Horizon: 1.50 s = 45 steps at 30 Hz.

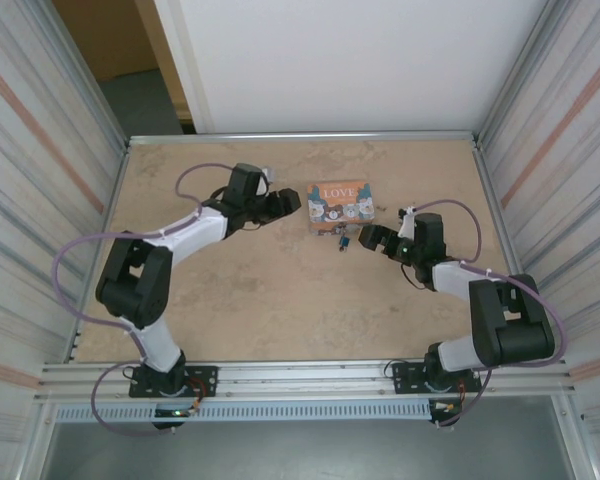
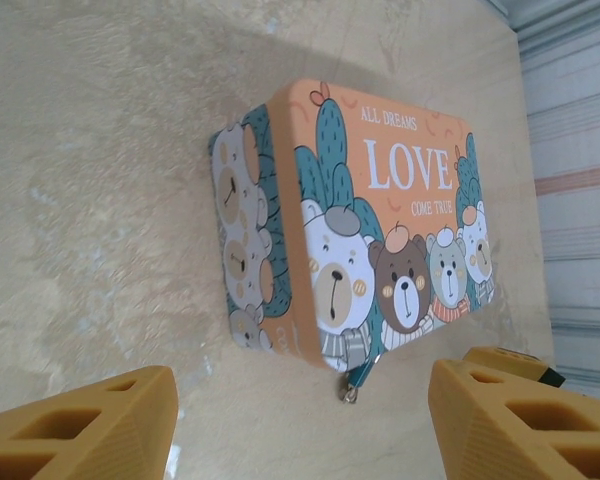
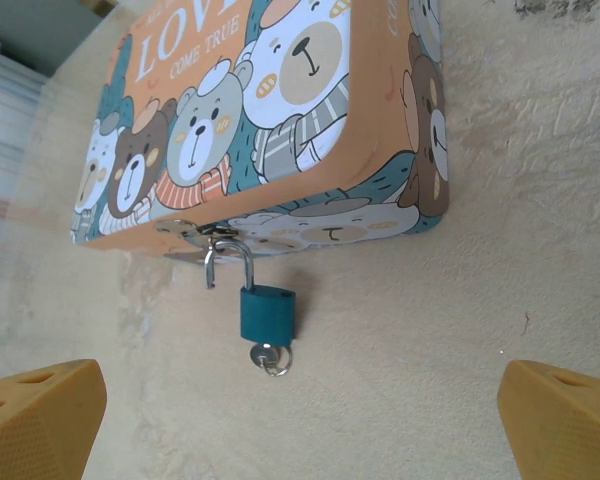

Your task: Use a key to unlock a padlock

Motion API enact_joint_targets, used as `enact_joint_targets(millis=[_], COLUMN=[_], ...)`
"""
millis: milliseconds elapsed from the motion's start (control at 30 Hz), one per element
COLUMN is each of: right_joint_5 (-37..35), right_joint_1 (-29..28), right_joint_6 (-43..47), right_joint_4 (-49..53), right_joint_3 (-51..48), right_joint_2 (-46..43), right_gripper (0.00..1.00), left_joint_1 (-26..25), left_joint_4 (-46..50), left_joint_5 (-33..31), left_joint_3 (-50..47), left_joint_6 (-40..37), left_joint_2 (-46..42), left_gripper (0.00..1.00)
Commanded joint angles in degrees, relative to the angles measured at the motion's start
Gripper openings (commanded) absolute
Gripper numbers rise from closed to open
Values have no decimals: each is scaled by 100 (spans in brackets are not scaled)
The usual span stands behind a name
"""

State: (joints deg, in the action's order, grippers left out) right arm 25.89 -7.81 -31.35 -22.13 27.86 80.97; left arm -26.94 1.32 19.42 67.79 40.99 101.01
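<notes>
An orange "LOVE" box (image 1: 340,203) is seen lying flat toward the far middle of a beige, marbled table (image 1: 260,300). Its lid is printed with cartoon bears, green cacti and "ALL DREAMS COME TRUE". The table is flanked by striped curtain walls (image 1: 40,170), backed by a white panel (image 1: 350,60), and edged at the near side by an aluminium rail (image 1: 310,372).

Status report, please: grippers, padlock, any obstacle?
Left gripper open, empty. Right gripper open, empty. Padlock hooked on LOVE box hasp, one shackle leg free, key inserted. Nothing blocks it.
</notes>
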Motion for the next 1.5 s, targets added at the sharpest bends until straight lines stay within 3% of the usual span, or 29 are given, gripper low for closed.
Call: enact_joint_targets(millis=[0,633,800,1300,1467], right_joint_5=[198,586,640,805,657], right_joint_1=[34,1,-127,-490,-646], right_joint_6=[-99,-195,-196,-108,12], right_joint_4=[290,653,533,36,-192], right_joint_3=[96,478,560,1083,1154], right_joint_2=[-151,21,177,1007,1307], right_gripper=[99,99,100,83,82], left_joint_1=[62,66,65,206,232], left_joint_4=[203,13,149,104,44], left_joint_5=[322,1330,1346,959,1003], left_joint_3=[413,1868,1857,806,701], left_joint_6=[-311,-1,-12,12,18], left_joint_2=[275,2212,2352,1939,1939], left_gripper=[67,65,64,63,62])
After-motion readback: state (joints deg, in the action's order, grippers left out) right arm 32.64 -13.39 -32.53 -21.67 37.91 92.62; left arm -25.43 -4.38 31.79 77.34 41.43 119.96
